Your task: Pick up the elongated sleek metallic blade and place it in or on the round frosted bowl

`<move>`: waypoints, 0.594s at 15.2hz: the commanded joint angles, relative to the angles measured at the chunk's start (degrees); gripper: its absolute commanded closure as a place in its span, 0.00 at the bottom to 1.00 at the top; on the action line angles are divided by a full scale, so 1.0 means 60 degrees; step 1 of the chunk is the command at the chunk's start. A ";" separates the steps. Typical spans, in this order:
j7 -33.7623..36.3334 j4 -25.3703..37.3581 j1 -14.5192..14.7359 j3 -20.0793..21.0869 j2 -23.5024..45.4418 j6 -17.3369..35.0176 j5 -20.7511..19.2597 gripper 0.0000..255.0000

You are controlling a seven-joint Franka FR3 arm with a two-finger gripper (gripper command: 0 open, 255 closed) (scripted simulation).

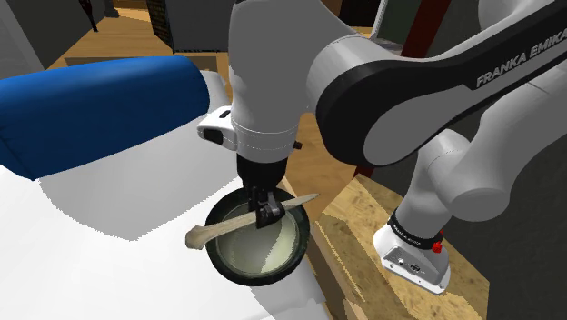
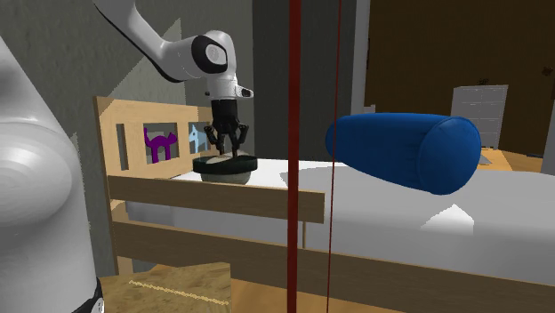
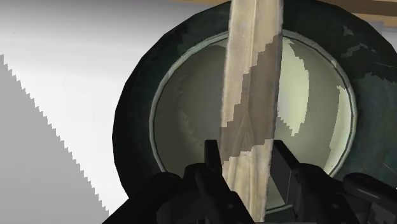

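The gripper (image 1: 265, 215) is clamped on the long pale blade (image 1: 227, 228), carried crosswise between its fingers right over the dark-rimmed bowl (image 1: 273, 253) below it on the bed (image 1: 109, 268), so pickup looks done, with only lowering and release left.

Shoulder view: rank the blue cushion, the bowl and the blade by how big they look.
Largest: blue cushion, by far.
Next: bowl.
Smallest: blade, spanning slightly wider than the bowl but much thinner, so less area.
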 commanded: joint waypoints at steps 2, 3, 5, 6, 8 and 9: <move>-0.0006 -0.0050 0.0004 0.0003 0.0023 -0.0001 0.0005 1.00; -0.0005 -0.0050 0.0005 0.0002 0.0024 -0.0001 0.0005 1.00; -0.0005 -0.0050 0.0007 0.0000 0.0024 -0.0001 0.0004 1.00; 0.0001 -0.0034 0.0010 0.0003 0.0020 -0.0020 0.0006 0.00; -0.0014 -0.0058 0.0008 -0.0006 0.0010 -0.0006 0.0008 0.00; -0.0017 -0.0058 0.0008 -0.0008 0.0006 -0.0010 0.0009 0.00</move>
